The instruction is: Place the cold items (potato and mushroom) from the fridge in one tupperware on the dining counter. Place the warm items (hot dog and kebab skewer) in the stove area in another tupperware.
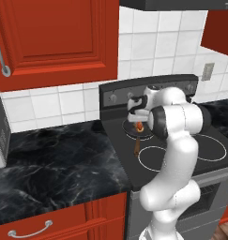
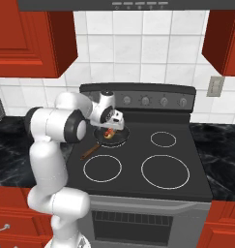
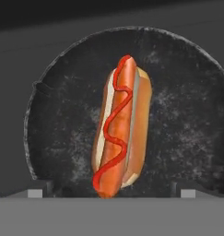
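My gripper [image 3: 111, 193] hangs with its jaws spread wide and empty, directly over the hot dog in its pale bun with a red ketchup zigzag [image 3: 120, 129]; it lies in the middle of the round dark frying pan [image 3: 53, 115], on the rear left burner of the black stove [image 2: 186, 160]. I judge it light but soft and slightly greasy; so I would pinch across the middle of the bun, its two long sides between my fingertips [image 3: 36, 193], gently enough not to squash it.

The white arm [image 2: 56, 145] rises at the left and bends over the black stove [image 2: 153, 164]. Its gripper [image 2: 110, 127] hangs open just above a dark frying pan [image 2: 111, 136] on the rear left burner, where a hot dog [image 2: 108, 133] lies. Red cabinets [image 2: 32, 38] flank the tiled wall.
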